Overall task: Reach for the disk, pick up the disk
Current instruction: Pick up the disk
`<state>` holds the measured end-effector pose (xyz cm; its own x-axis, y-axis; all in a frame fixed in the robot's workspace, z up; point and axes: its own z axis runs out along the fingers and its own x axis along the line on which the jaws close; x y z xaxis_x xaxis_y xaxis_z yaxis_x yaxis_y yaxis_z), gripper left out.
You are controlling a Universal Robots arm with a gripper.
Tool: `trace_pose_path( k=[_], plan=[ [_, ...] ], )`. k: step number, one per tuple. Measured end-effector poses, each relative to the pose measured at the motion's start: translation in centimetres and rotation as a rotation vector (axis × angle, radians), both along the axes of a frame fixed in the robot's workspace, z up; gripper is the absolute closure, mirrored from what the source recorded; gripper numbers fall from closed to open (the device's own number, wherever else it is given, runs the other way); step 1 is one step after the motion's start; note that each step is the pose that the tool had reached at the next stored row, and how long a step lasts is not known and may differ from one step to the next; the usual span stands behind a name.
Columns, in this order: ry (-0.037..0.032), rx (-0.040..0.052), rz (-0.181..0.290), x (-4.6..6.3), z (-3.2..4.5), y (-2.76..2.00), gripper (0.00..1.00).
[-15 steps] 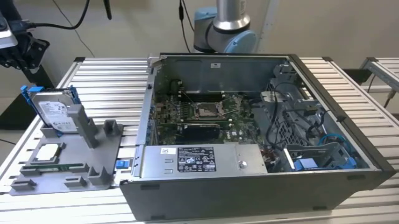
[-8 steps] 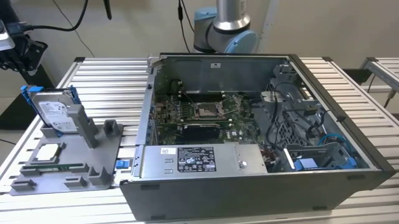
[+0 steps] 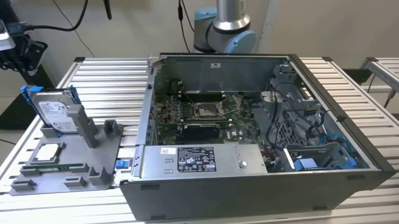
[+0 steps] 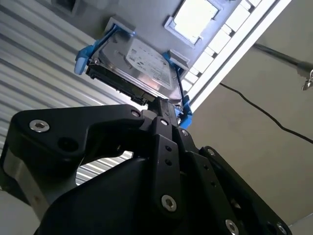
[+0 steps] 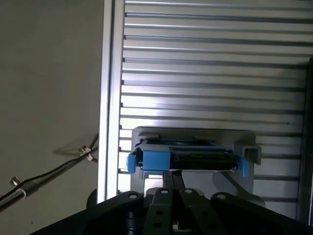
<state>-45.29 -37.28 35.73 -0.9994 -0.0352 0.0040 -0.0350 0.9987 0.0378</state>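
The disk [image 3: 53, 109] stands on edge, slightly leaned, in a slot of the grey fixture [image 3: 93, 161] on the slatted worktop [image 3: 106, 79] at the exterior view's left, just beside the open computer case [image 3: 249, 140]. Its labelled face and blue carrier frame [image 4: 80, 58] are exposed, and its connector edge points toward the tool [image 4: 164, 105] in both wrist views. The tool is lined up on that edge and near it. Contact cannot be confirmed, so the disk is judged not yet gripped. The fingers [image 5: 172, 177] appear drawn together with nothing between them. In my judgement, a sound pick requires the tool to be spread wider than the disk's thin dimension before it closes in. The pads should then seat on the two flat metal faces, not on the connector or the flexible blue frame. The approach should be square to the disk's plane, since an angled closure could rock the disk in its slot. Clearance from the grey upright post [image 3: 84, 123] at the disk's side needs watching. The withdrawal is best kept in line with the slot to avoid binding. The CPU chip [image 3: 46, 153] lies flat on the same fixture, apart from the disk, and should not be disturbed.
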Motion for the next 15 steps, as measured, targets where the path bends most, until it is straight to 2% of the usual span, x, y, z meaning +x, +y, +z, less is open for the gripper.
trace_pose_path(
  k=[15],
  plan=[
    [-0.0006, 0.0000, 0.271, 0.01, 0.00, 0.00, 1.00]
  ],
)
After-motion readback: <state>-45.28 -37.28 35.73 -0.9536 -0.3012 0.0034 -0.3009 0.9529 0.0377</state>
